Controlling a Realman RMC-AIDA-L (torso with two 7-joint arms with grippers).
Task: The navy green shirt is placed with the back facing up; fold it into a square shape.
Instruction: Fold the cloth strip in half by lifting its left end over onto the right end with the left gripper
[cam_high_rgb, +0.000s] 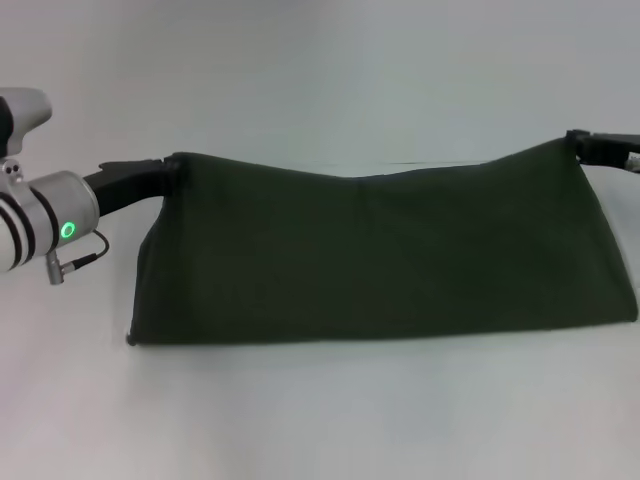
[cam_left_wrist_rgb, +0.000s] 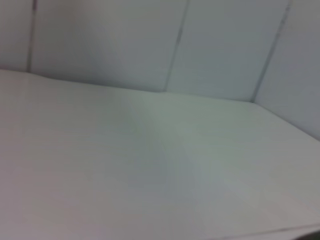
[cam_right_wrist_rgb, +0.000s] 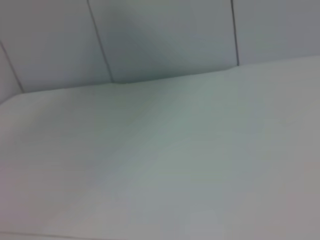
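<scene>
Shirt held up by two corners over the worktop

You had the navy green shirt (cam_high_rgb: 380, 260) stretched between both arms — the left gripper (cam_high_rgb: 168, 172) pinching its upper left corner, the right gripper (cam_high_rgb: 580, 143) pinching the upper right — its top edge sagging in the middle and its lower edge lying on the white worktop (cam_high_rgb: 320, 420).

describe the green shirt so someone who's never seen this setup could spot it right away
On the white table, look between the two arms. The navy green shirt spans from the left gripper to the right gripper, each pinching a top corner. It is the only dark cloth there, sagging in the middle.
</scene>
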